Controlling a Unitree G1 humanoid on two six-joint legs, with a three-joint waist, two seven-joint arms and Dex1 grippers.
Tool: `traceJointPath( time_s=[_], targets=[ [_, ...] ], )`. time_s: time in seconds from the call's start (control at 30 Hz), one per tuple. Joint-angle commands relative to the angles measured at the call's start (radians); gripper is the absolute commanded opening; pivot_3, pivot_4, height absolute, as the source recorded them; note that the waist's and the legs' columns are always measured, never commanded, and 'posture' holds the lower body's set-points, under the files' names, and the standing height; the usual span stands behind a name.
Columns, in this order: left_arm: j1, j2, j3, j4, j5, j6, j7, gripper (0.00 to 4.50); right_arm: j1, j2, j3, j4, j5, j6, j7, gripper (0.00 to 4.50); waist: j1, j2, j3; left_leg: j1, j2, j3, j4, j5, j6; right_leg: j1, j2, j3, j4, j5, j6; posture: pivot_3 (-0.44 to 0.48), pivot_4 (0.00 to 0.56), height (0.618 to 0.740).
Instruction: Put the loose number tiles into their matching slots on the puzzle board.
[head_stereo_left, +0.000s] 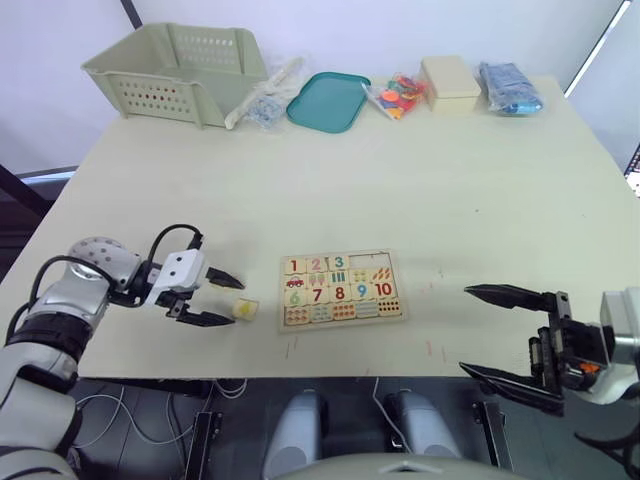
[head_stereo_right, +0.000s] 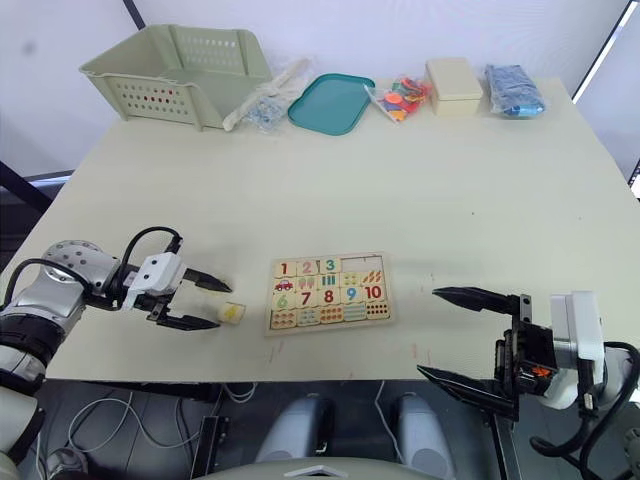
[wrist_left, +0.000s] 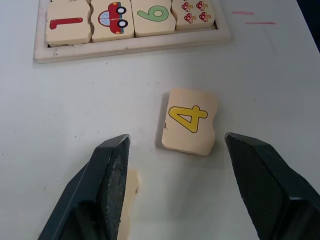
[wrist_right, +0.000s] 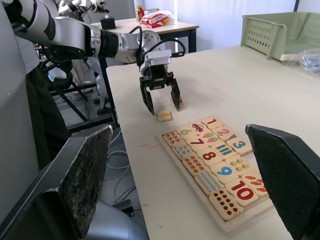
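The puzzle board (head_stereo_left: 342, 290) lies near the table's front edge, with tiles 1, 2 and 3 in its top row and 6 to 10 lower down. The two slots to the right of the 3 show no numeral. A loose tile with a yellow 4 (wrist_left: 189, 120) lies flat on the table just left of the board (wrist_left: 132, 47). My left gripper (head_stereo_left: 232, 300) is open and low over the table, and the tile (head_stereo_left: 245, 309) sits just beyond its fingertips. A second pale piece (wrist_left: 131, 200) peeks out beside one finger, its face hidden. My right gripper (head_stereo_left: 466, 330) hangs open to the right of the board, holding nothing.
Along the far edge stand a pale green basket (head_stereo_left: 175, 70), a clear bag (head_stereo_left: 265, 100), a teal tray (head_stereo_left: 328, 100), a bag of bright plastic pieces (head_stereo_left: 398, 95), a cream box (head_stereo_left: 450, 82) and a blue packet (head_stereo_left: 508, 88). The front table edge runs just below the board.
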Motion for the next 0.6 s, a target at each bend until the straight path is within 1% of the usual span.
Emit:
traceJointPath(
  time_s=[0.03, 0.4, 0.47, 0.5, 0.53, 0.57, 0.6],
  targets=[
    [-0.001, 0.004, -0.019, 0.015, -0.011, -0.018, -0.033, 3.25, -0.001, -0.002, -0.023, -0.034, 0.009, -0.019, -0.002, 4.50, 0.000, 0.000, 0.000, 0.000, 0.000, 0.000, 0.000, 0.000, 0.000, 0.000, 0.000, 0.000, 0.000, 0.000, 0.000, 0.000, 0.150, 0.740],
    [0.007, -0.006, -0.033, 0.042, -0.014, -0.045, -0.033, 3.25, -0.006, -0.010, -0.022, -0.029, 0.015, -0.015, 0.001, 4.50, 0.000, 0.000, 0.000, 0.000, 0.000, 0.000, 0.000, 0.000, 0.000, 0.000, 0.000, 0.000, 0.000, 0.000, 0.000, 0.000, 0.150, 0.740],
    [0.011, -0.011, -0.029, 0.043, -0.015, -0.046, -0.033, 2.72, -0.006, -0.010, -0.021, -0.029, 0.015, -0.015, 0.001, 4.50, 0.000, 0.000, 0.000, 0.000, 0.000, 0.000, 0.000, 0.000, 0.000, 0.000, 0.000, 0.000, 0.000, 0.000, 0.000, 0.000, 0.150, 0.740],
    [0.013, -0.014, -0.026, 0.043, -0.017, -0.045, -0.033, 2.52, -0.007, -0.011, -0.021, -0.029, 0.014, -0.015, 0.000, 4.50, 0.000, 0.000, 0.000, 0.000, 0.000, 0.000, 0.000, 0.000, 0.000, 0.000, 0.000, 0.000, 0.000, 0.000, 0.000, 0.000, 0.150, 0.740],
    [0.014, -0.015, -0.024, 0.043, -0.017, -0.046, -0.033, 2.07, -0.007, -0.011, -0.020, -0.029, 0.014, -0.014, 0.000, 4.50, 0.000, 0.000, 0.000, 0.000, 0.000, 0.000, 0.000, 0.000, 0.000, 0.000, 0.000, 0.000, 0.000, 0.000, 0.000, 0.000, 0.150, 0.740],
    [0.017, -0.016, -0.022, 0.042, -0.017, -0.047, -0.033, 1.48, -0.007, -0.011, -0.020, -0.028, 0.013, -0.015, 0.001, 4.50, 0.000, 0.000, 0.000, 0.000, 0.000, 0.000, 0.000, 0.000, 0.000, 0.000, 0.000, 0.000, 0.000, 0.000, 0.000, 0.000, 0.150, 0.740],
    [0.020, -0.016, -0.020, 0.041, -0.018, -0.048, -0.033, 1.24, -0.008, -0.011, -0.018, -0.028, 0.012, -0.015, 0.001, 4.50, 0.000, 0.000, 0.000, 0.000, 0.000, 0.000, 0.000, 0.000, 0.000, 0.000, 0.000, 0.000, 0.000, 0.000, 0.000, 0.000, 0.150, 0.740]
  ],
)
